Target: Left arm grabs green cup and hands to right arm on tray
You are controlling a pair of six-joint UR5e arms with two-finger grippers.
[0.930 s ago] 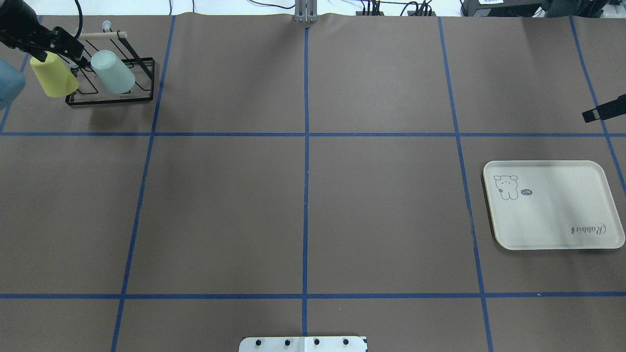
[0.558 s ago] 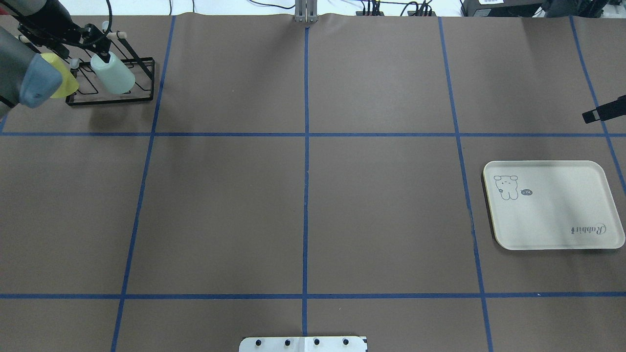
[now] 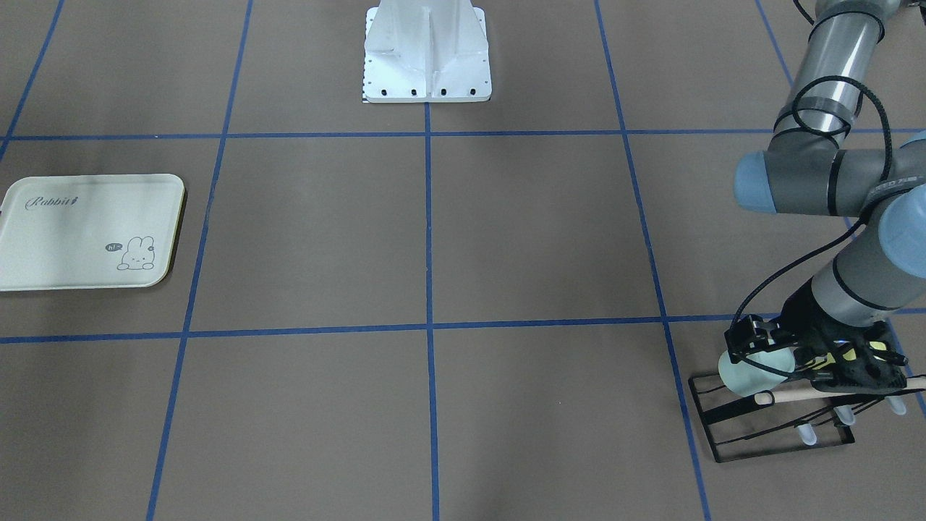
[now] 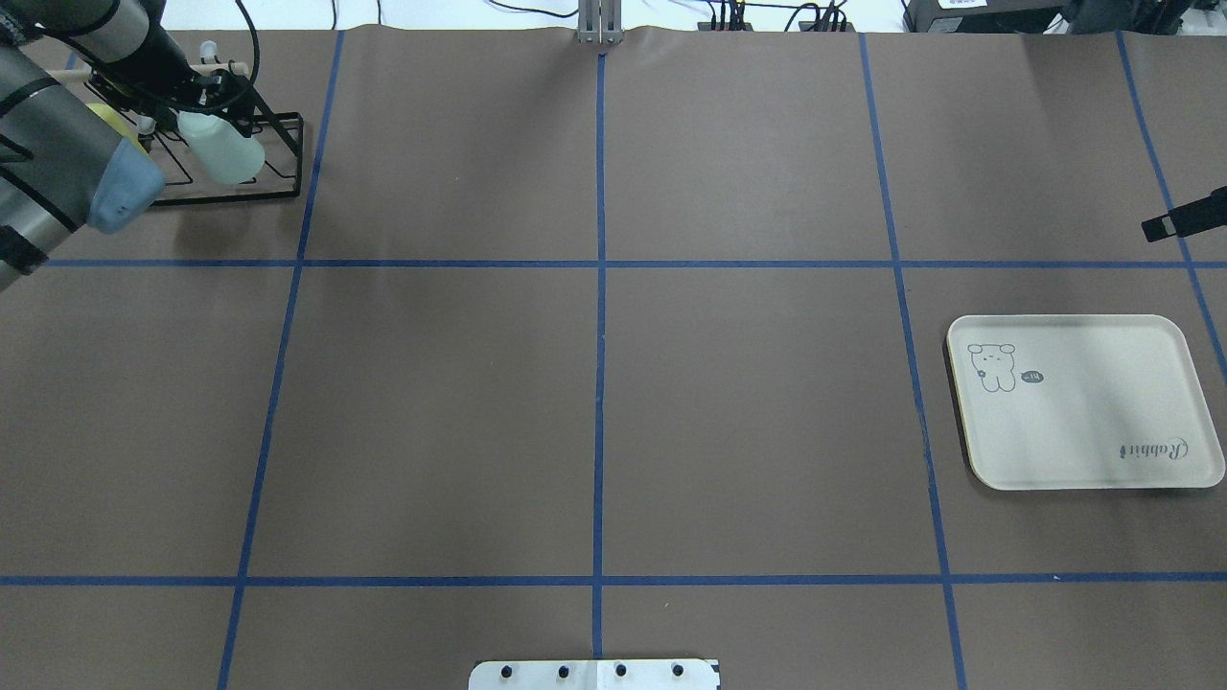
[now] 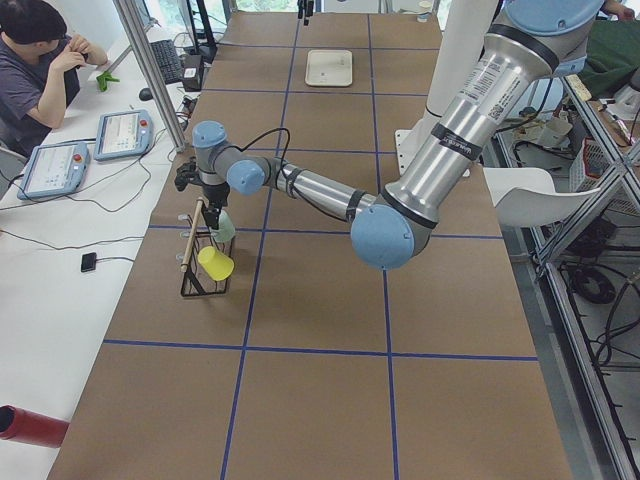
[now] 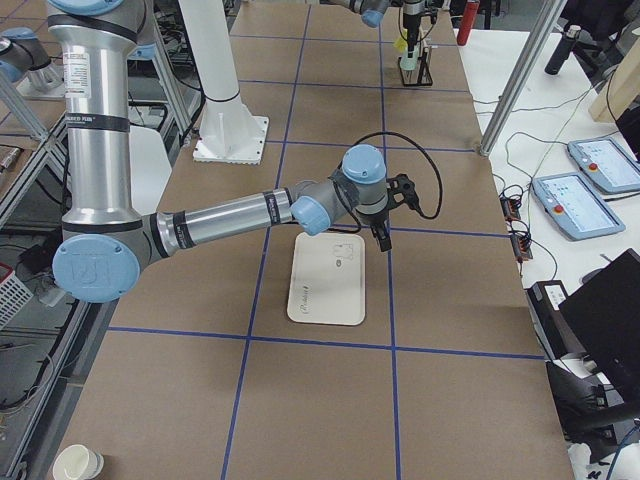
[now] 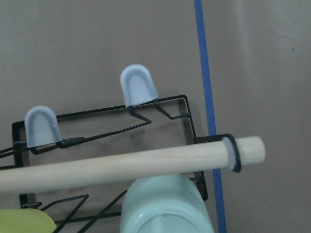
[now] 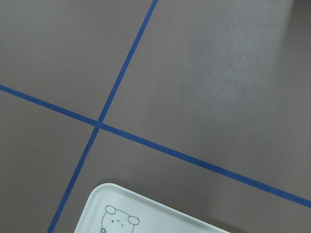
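The green cup [image 4: 228, 153] hangs upside down on the black wire rack [image 4: 284, 144] at the far left; it also shows in the front view [image 3: 745, 373] and at the bottom of the left wrist view [image 7: 165, 208]. My left gripper [image 4: 203, 96] hovers right at the cup's upturned base, open, with its jaws beside the cup's top [image 3: 756, 346]. The cream tray [image 4: 1083, 422] lies at the right, bare. My right gripper [image 4: 1165, 223] hangs above the table beyond the tray's far edge; only one dark finger shows, so I cannot tell its state.
A yellow-green cup [image 5: 215, 263] hangs on the same rack beside the green one, mostly hidden under my left arm in the overhead view. A wooden dowel [image 7: 121, 165] runs across the rack's top, just above the green cup. Operators' desks stand beyond the far edge.
My left arm has swung right over the rack. Its gripper went from above the yellow-green cup to the green cup's base. The right arm, cups and tray have not moved.
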